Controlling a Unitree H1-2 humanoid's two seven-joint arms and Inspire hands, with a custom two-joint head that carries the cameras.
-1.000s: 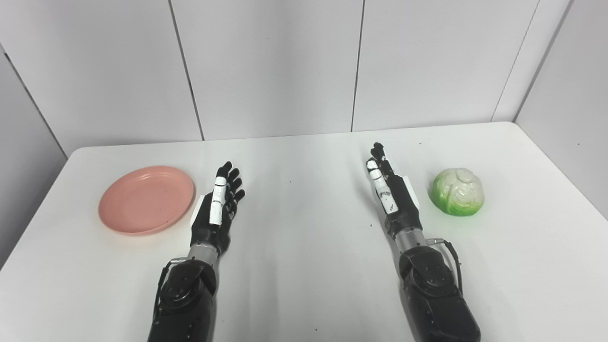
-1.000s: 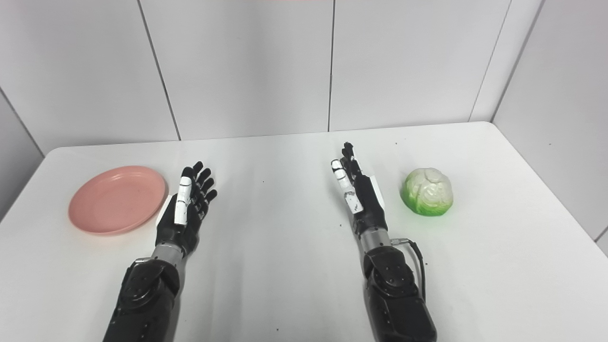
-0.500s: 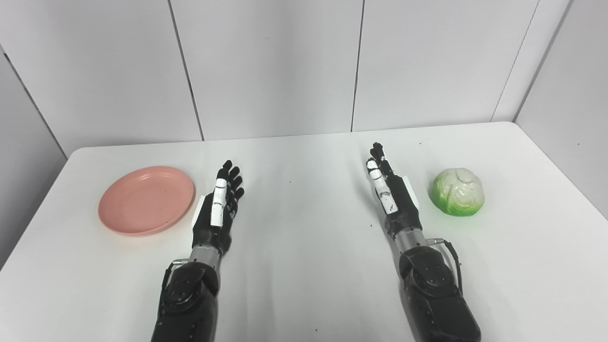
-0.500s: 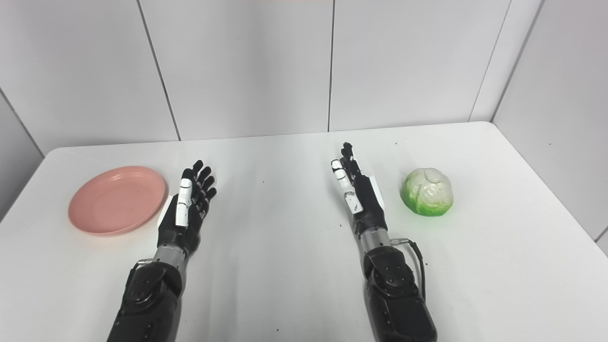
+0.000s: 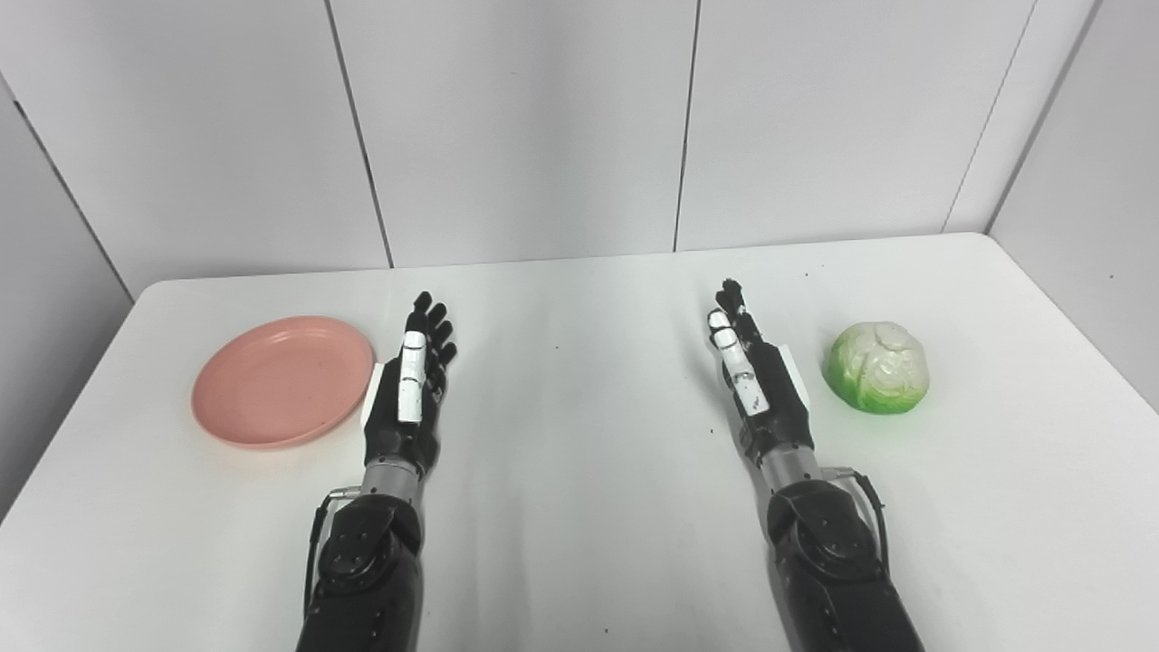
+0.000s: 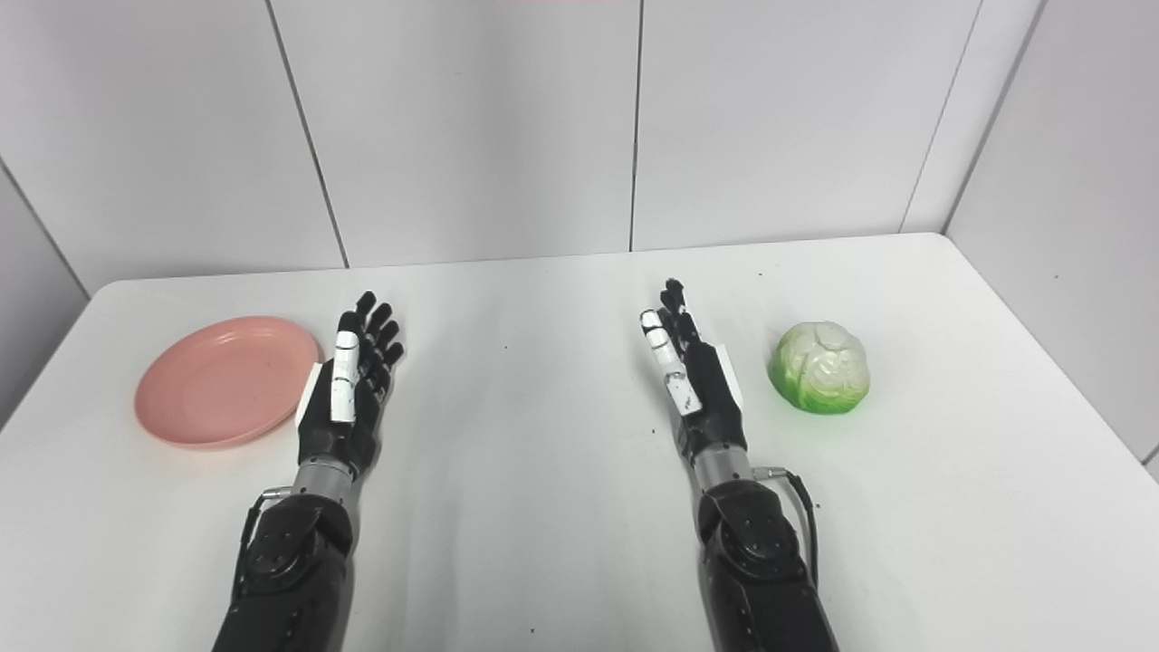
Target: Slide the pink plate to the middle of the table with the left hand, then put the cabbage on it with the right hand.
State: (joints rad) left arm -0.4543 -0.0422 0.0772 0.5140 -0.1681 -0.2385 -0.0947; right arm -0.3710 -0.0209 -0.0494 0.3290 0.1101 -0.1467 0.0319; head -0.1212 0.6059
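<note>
The left hand (image 5: 409,398) has edged closer to the pink plate (image 5: 282,380), now just beside its right rim, fingers spread and empty; the slide looks about to begin; right of the plate, well apart, the right hand (image 5: 759,385) waits with fingers extended, holding nothing, near the cabbage (image 5: 876,369) on the counter (image 5: 579,507).

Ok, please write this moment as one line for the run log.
stage: not started | plate: table's left side, untouched | cabbage: right side, on table | left hand: open, beside plate | right hand: open, beside cabbage
</note>
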